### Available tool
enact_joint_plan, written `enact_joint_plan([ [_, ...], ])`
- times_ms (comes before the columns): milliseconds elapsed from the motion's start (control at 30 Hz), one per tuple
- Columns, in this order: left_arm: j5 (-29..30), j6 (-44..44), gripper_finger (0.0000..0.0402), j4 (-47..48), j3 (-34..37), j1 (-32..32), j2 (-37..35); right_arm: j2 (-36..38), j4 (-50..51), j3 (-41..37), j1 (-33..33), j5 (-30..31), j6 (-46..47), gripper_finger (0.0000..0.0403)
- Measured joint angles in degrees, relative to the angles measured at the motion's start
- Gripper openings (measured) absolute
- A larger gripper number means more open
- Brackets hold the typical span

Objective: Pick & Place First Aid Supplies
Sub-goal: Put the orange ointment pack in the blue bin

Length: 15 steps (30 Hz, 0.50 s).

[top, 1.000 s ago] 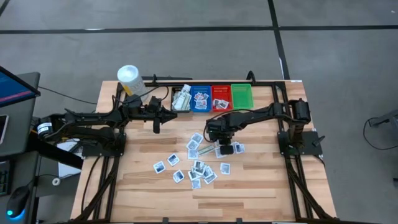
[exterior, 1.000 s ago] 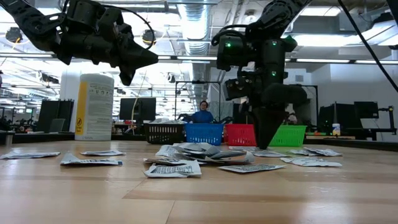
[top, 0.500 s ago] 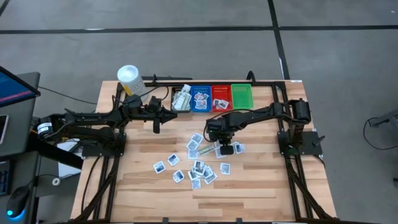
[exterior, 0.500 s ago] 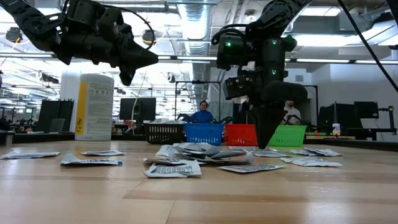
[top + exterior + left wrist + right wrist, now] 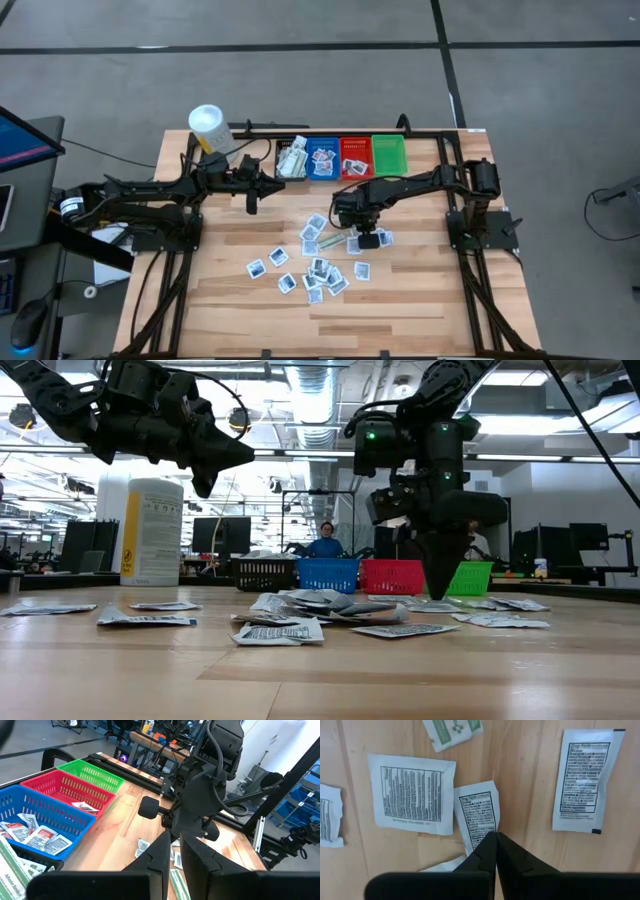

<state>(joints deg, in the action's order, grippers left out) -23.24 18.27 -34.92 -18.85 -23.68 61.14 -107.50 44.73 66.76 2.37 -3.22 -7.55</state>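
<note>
- White packet (image 5: 479, 818) pinched by its edge in the right gripper (image 5: 495, 837) — fingers pressed together, mid-tabletop, right of the scattered packets (image 5: 318, 270).
- Pick step in hand; next, lift and carry to the bins (image 5: 345, 157) at the far edge.
- Left gripper (image 5: 252, 203) hovers near the black bin — nearly closed, empty.

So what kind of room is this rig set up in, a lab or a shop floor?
Most likely an open robotics lab or workshop. The low view shows exposed ceiling ducts and rows of monitors with a person seated behind the wooden table. The left wrist view shows cluttered workbenches.

Four bins (image 5: 343, 155) (packets uncountable), one tub (image 5: 206, 124)
</note>
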Motion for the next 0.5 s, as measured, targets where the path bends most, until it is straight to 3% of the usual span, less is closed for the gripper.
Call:
enact_joint_plan([
  [233, 0.0, 0.0, 0.0043, 0.0, 0.0, 0.0, 0.0, 0.0, 0.0, 2.9, 0.6, 0.1, 0.0, 0.0000],
  [500, 0.0, 0.0, 0.0043, 0.0, 0.0, 0.0, 0.0, 0.1, -0.4, 12.6, 4.8, 1.3, -1.1, 0.0000],
])
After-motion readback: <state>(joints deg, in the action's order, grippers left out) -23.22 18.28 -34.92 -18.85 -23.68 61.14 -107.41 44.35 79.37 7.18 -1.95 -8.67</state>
